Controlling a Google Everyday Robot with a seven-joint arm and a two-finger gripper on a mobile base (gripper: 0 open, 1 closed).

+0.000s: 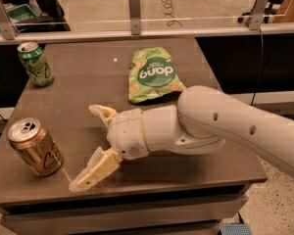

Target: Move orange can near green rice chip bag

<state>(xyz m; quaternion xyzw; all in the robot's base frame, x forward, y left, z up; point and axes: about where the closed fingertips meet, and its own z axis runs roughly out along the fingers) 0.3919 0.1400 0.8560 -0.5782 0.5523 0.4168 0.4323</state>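
Observation:
The orange can [35, 146] stands upright at the table's front left corner. The green rice chip bag [152, 75] lies flat at the table's middle back, its "dang" patch facing up. My gripper [88, 147] hangs over the table's front middle, to the right of the orange can and apart from it. Its two cream fingers [97, 168] are spread wide, open and empty, pointing left toward the can. The white arm reaches in from the right and covers the table below the bag.
A green can [35, 64] with yellow-white print stands at the back left of the brown table [83, 84]. A glass barrier with metal posts [134, 11] runs behind the table. The table's front edge is just below the gripper.

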